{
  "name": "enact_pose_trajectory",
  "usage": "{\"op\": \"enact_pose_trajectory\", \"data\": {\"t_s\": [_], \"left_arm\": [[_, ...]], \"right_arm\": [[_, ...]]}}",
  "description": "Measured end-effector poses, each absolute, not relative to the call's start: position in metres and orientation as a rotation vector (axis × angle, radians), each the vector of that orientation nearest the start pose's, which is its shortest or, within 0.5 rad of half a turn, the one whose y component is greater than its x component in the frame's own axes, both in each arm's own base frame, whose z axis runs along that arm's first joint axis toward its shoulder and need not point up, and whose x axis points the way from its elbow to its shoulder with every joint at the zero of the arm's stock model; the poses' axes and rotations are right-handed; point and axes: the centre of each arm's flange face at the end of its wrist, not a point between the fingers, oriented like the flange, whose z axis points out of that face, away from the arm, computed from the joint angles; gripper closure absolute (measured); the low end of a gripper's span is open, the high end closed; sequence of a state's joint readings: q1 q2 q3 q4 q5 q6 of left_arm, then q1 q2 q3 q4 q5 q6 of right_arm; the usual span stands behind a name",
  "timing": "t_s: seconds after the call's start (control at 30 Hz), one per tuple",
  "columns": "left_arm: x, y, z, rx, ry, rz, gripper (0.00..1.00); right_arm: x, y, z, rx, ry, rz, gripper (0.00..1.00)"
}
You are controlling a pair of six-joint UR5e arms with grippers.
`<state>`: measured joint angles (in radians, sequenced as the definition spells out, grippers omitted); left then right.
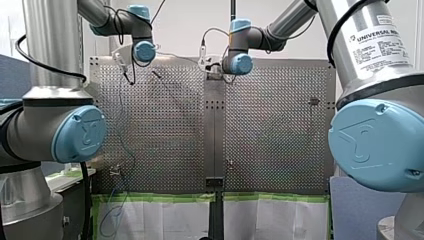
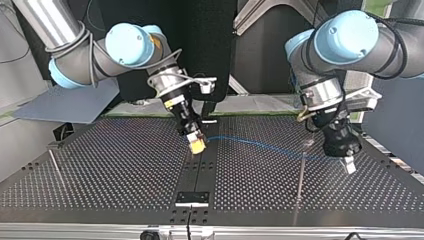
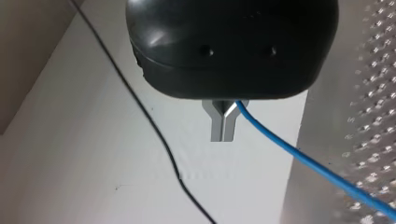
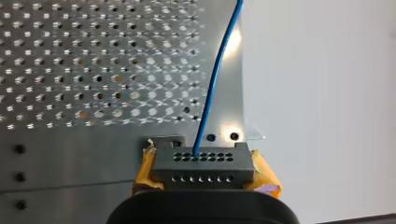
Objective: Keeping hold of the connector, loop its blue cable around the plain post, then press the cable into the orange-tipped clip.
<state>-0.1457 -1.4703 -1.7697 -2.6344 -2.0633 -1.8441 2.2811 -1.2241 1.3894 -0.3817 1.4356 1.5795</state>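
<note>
Right wrist view: the connector (image 4: 203, 158) is pinched by the right pincer (image 4: 204, 173) between its yellow pads (image 4: 268, 179). The blue cable (image 4: 212, 84) leaves one of the connector's upper holes and runs away over the perforated worktop (image 4: 93, 70).

Left wrist view: the metal fingers (image 3: 215, 126) of the left pincer (image 3: 222, 122) are pressed together, and the cable is caught at their root. From there it is led off across the perforated worktop.

Top view: the connector is held high over the worktop's middle seam. The cable is stretched nearly straight across to the left pincer, which is just beside a slim post (image 2: 301, 175). Whether this is the plain post cannot be told, and no orange tip is made out.

Front view: both pincers are placed at the worktop's far end, well apart. Little else is resolved.

Assessment: the loop is judged not yet begun. The clamp on the connector should be kept firm throughout. The cable should be carried low around the post's foot, so that it is not lifted over the top. Tension should be kept modest, since a hard pull is likely to strain the wire where it enters the connector.
</note>
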Motion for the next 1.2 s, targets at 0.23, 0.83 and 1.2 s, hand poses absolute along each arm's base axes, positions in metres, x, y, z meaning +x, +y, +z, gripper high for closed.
{"op": "enact_pose_trajectory", "data": {"t_s": [0.23,0.83,1.2], "left_arm": [[0.478,-0.129,0.488,-0.492,1.104,-0.072,1.00],[0.543,-0.104,0.476,-0.412,1.170,-0.103,1.00],[0.557,-0.099,0.454,-0.409,1.215,-0.091,1.00]], "right_arm": [[0.536,-0.404,0.435,1.550,-0.581,1.965,1.00],[0.548,-0.435,0.407,1.583,-0.626,1.938,1.00],[0.548,-0.441,0.398,1.592,-0.637,1.927,1.00]]}}
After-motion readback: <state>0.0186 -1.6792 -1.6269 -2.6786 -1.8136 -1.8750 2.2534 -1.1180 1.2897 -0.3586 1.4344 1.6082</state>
